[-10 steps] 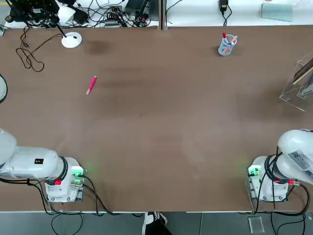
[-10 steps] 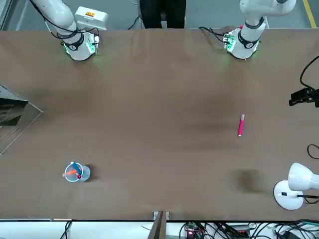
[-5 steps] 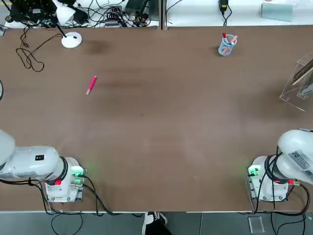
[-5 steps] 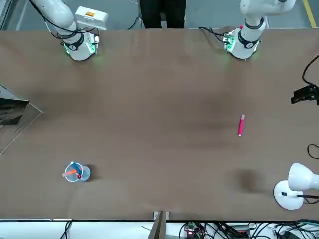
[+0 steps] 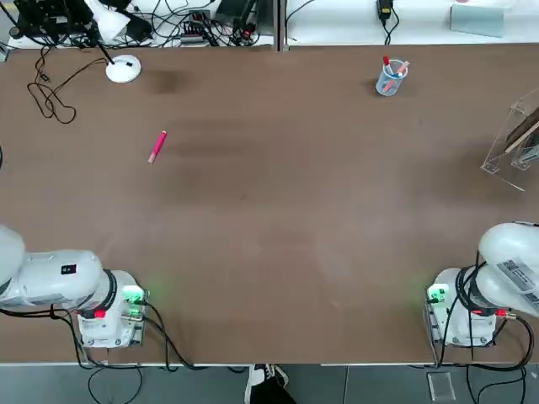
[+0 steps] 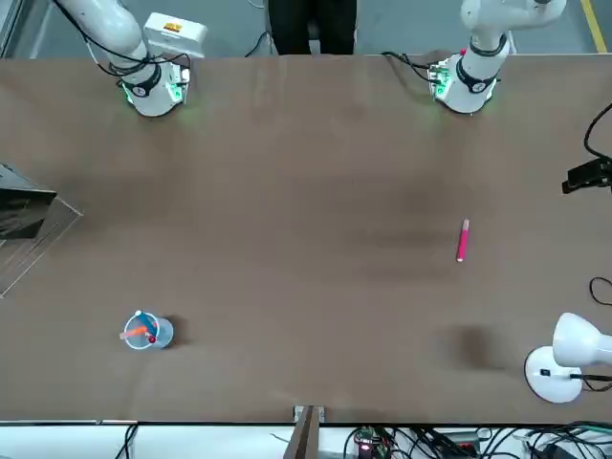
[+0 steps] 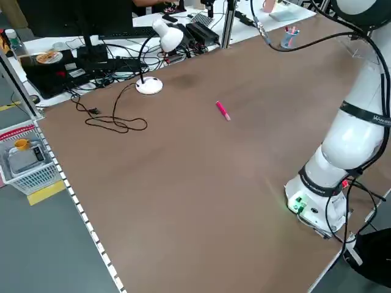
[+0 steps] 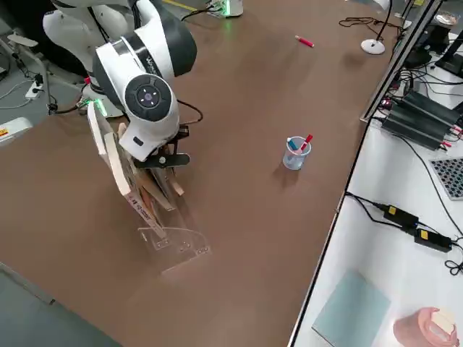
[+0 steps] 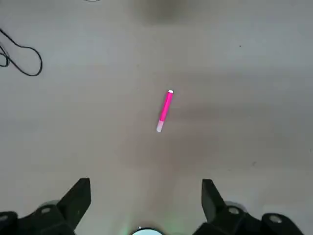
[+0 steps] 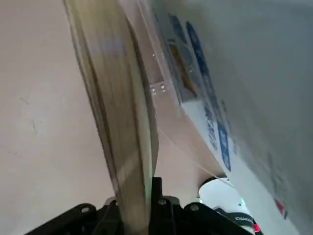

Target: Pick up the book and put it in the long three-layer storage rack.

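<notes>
1. Top view: the long three-layer storage rack [image 5: 515, 139] stood at the table's [image 5: 269, 219] right edge, partly cut off by the picture. A slanted tan strip showed inside it, likely the book's edge. Neither hand appeared here, only the two bases. A pink pen [image 5: 157, 146] and a cup of pens [image 5: 391, 77] lay well apart from the rack.

2. Front view: the rack [image 6: 29, 225] sat at the picture's left edge with a dark slab inside it. Only the right gripper was out of sight.

3. Left side view: only the left arm's body, a desk lamp [image 7: 160, 43] and the pen showed; nothing of the task's things could be read.

4. Right side view: the right arm leaned over the rack [image 8: 155, 217]. The book [image 8: 112, 155] stood on edge among the slanted panels, its long axis steeply tilted, upper end leaning toward the robot's base and lower end down in the rack. The right gripper [image 8: 163, 160] sat at the book's upper edge.

5. Left wrist view: the left gripper [image 9: 145, 203] hung high above the table with its fingers spread wide and empty, the pink pen below it.

6. Right wrist view: the right gripper [image 10: 142, 208] was clamped tight on the book's [image 10: 122, 122] thin edge, the book running straight away from the fingers beside a clear panel.

7. Judgement: pickup was done and the book seemed mostly in its slot; letting go and pulling the arm clear remained.
</notes>
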